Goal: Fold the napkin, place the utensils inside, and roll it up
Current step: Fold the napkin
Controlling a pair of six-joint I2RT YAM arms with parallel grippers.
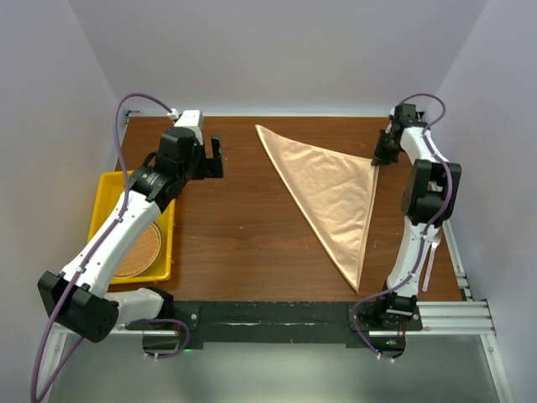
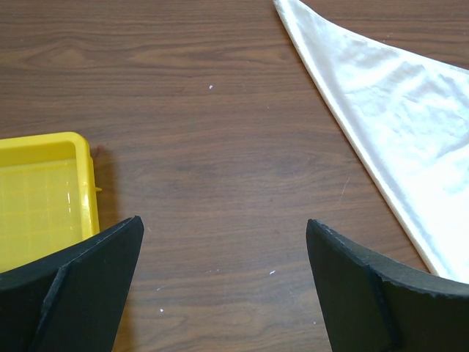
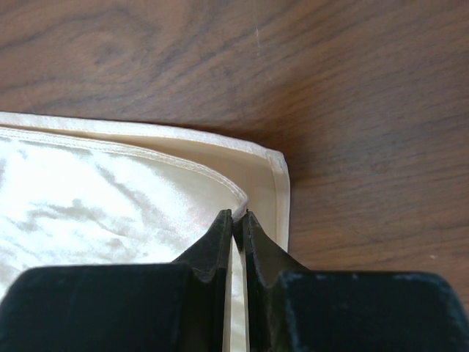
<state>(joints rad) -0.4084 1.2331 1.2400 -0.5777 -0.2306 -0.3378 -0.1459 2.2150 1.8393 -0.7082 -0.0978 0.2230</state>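
Lying folded into a long triangle, the napkin [image 1: 336, 189] sits flat on the right half of the brown wooden surface [image 1: 235, 235]. One point is near the far edge, one is out toward the right side, and the narrow tip comes toward the arms' bases.

The right pincer [image 1: 377, 158] is at the napkin's right-hand corner. In the right wrist view its two black fingers are pressed together [image 3: 238, 216] with a thin strip of cloth caught between them, clamped on the hemmed edge of the upper layer of the napkin [image 3: 110, 198]. The lower layer's corner shows just past that hem, flat on the wood.

The left pincer [image 1: 210, 159] is over bare wood at the far left, well apart from the cloth. Its fingers stand wide apart [image 2: 223, 224] and hold nothing. From the left wrist camera, the napkin's [image 2: 396, 125] long edge runs along the right side.

A yellow tray [image 1: 105, 180] sits at the left edge of the surface, partly under the left arm, with a round woven mat [image 1: 138, 252] lying in it. One corner of the tray [image 2: 80, 147] shows by the left finger.
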